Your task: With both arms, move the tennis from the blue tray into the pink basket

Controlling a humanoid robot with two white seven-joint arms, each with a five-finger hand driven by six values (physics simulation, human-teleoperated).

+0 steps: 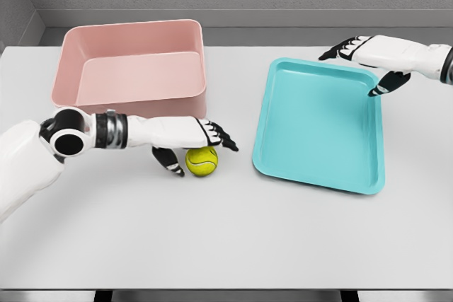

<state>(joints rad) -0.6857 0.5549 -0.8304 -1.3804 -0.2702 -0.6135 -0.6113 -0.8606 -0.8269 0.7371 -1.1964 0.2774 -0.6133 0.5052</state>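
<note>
The left hand [192,143] lies low over the white table [233,238], palm down, just in front of the pink basket [131,68]. Its fingers are spread and extended toward the right; the thumb hangs down beside the tennis ball [202,160]. The ball sits under the fingertips and to the right of the thumb. Whether skin touches ball cannot be told from this view; no closed grasp is evident, so the hand is judged empty and unclenched.

The ball rests on the table itself, between the basket's front wall and the blue tray [322,125], nearer the basket. It is not in the tray, which holds nothing.

The right hand [368,58] hovers at the tray's far right corner, fingers loosely extended, thumb pointing down toward the rim, gripping nothing. It is well apart from the ball.

Assessment of the step in hand: securing the ball with the left hand. To do this soundly, the palm should centre over the ball before the fingers curl, with thumb and fingers closing on opposite sides. A closure from the present offset risks nudging the ball, which will roll freely on the smooth surface. Once held, the lift must clear the basket's front wall before release over the interior. The right arm need only keep clear of that path.
</note>
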